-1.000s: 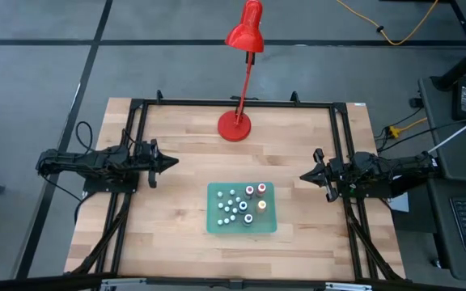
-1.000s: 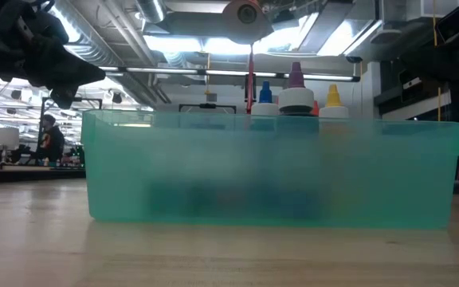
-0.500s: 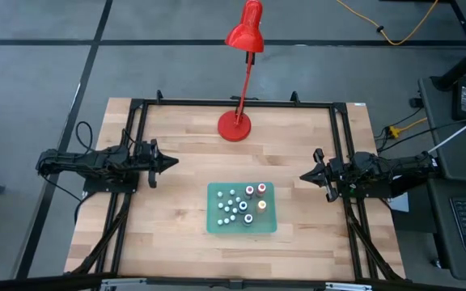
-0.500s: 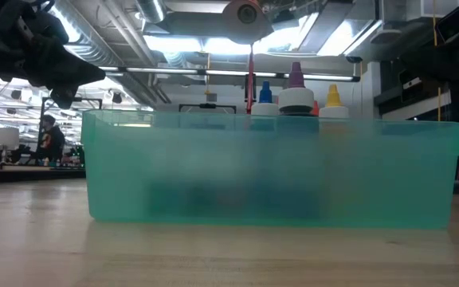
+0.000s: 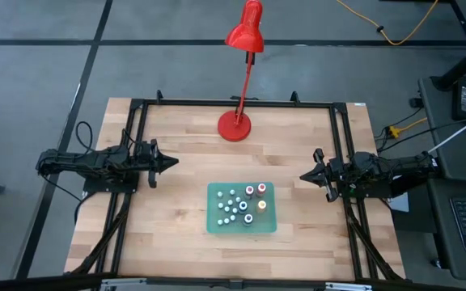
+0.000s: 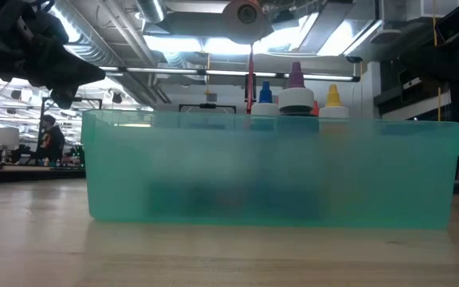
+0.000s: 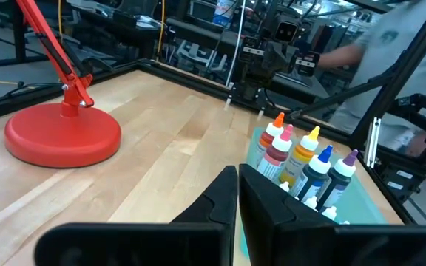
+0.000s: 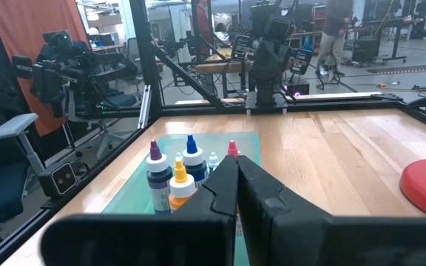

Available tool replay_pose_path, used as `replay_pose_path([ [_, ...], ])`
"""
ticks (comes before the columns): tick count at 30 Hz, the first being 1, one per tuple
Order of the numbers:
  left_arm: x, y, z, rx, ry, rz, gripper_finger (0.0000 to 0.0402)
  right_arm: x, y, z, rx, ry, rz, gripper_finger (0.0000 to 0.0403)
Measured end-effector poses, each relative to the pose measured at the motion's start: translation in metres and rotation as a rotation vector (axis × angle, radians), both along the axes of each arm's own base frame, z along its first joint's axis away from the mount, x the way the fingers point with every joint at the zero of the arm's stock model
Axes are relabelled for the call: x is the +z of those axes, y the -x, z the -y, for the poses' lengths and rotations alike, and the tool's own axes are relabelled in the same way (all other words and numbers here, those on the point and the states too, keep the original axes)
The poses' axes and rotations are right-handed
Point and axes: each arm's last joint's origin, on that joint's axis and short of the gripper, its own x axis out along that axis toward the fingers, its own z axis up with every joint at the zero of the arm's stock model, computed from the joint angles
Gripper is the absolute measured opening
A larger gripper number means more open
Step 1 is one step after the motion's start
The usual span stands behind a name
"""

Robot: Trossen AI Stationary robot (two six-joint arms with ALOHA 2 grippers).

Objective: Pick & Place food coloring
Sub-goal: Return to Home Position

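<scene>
Well, cone-capped food coloring (image 7: 302,159) in frosted teal bin (image 6: 213,175), left fingers (image 7: 217,205), right fingers (image 8: 220,191) closed

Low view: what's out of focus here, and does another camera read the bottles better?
Low view: the near wall of the bin is blurred and cloudy, so the bottles show only as tips above its rim, backlit by ceiling lights. Left wrist view: they stand clear, no glare. High view: even light.
</scene>
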Motion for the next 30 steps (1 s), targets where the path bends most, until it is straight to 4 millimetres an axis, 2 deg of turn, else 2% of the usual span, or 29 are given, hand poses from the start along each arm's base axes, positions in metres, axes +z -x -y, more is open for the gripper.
replay_pose_path([
  [30,0.0000,0.0000,0.0000,0.000,0.000,0.000,0.0012,0.0000,0.0000,0.0000,0.000,0.000,0.000,0.0012],
])
